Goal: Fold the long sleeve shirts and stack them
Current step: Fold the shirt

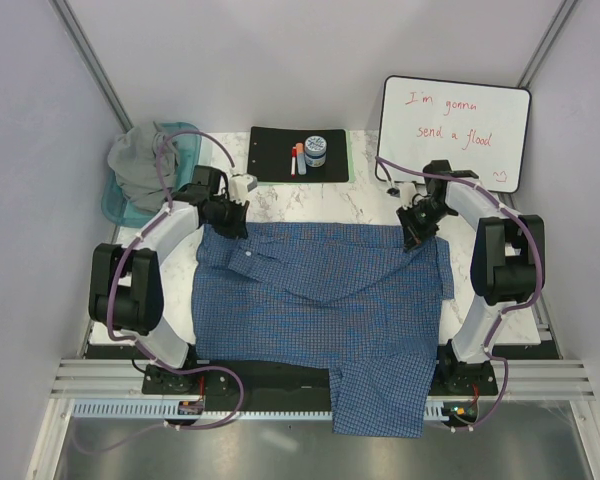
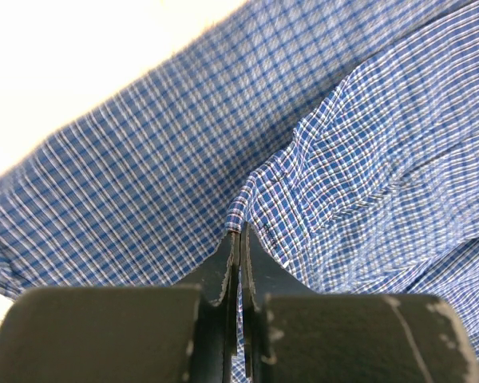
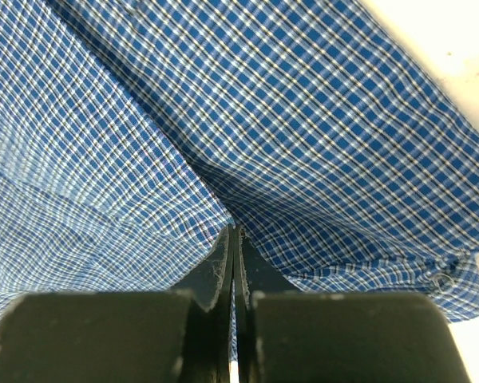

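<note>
While the left gripper (image 1: 227, 218) and right gripper (image 1: 416, 232) each sat clamped tight on a far corner of the checked shirt (image 1: 320, 300), which lay spread on the table (image 1: 370, 205) with one part overhanging the near edge, either thin pinch might have slipped, skewing the fold.

I see plain pale lilac walls (image 1: 280, 60), evenly lit, around a white marble-pattern tabletop (image 1: 370, 205). A handwritten white whiteboard (image 1: 455, 130) leans just beyond the right gripper (image 1: 416, 235). Grey metal sheet (image 1: 280, 450) on the near side.
</note>
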You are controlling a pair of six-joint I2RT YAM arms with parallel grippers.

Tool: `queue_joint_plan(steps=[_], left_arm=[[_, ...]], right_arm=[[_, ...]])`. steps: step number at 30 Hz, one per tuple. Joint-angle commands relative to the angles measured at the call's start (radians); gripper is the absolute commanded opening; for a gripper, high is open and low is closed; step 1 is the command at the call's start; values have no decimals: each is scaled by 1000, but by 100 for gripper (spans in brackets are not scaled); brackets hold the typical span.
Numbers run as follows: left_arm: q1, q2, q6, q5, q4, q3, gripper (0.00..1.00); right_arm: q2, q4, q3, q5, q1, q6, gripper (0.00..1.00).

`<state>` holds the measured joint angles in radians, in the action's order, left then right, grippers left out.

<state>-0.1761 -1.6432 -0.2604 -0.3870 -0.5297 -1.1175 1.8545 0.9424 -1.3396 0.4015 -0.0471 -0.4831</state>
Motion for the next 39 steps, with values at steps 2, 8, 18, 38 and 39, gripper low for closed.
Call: queue_joint_plan(steps=[2, 8, 18, 38, 39], left_arm=[[1, -30, -13, -38, -12, -80, 2], [0, -107, 13, -47, -9, -111, 2], [1, -34, -19, 13, -18, -70, 49], [44, -225, -74, 206, -27, -83, 53], [62, -249, -74, 198, -29, -109, 53]], right_arm=[[-26, 4, 11, -61, 19, -40, 0], [-49, 2, 52, -96, 43, -69, 4], [-133, 148, -4, -10, 43, -109, 45], [130, -180, -48, -245, 1, 24, 42], [173, -183, -73, -251, 0, 28, 42]])
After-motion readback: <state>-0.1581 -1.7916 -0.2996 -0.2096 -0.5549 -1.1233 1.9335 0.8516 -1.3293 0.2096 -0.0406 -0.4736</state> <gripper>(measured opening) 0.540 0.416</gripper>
